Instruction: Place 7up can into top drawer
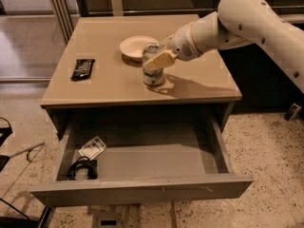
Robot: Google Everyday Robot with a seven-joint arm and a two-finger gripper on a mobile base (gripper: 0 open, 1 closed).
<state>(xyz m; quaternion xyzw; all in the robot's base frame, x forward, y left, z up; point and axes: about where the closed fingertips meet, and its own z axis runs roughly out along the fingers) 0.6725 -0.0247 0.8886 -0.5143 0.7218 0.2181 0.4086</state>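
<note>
The 7up can [153,76] stands upright on the beige table top, just in front of the cream bowl [137,46]. My gripper [153,58] reaches in from the right and is closing on the can's upper half. One cream finger [158,60] lies across the can's front, and the other is hidden behind it. The can's base rests on the table. The top drawer [142,188] is pulled wide open below the table, its grey inside facing up.
A black snack bar lies on the left of the table [109,87]. In the drawer's left end lie a black coiled cable [81,168] and a small white card [93,147]. My white arm [256,20] spans the right side above the table.
</note>
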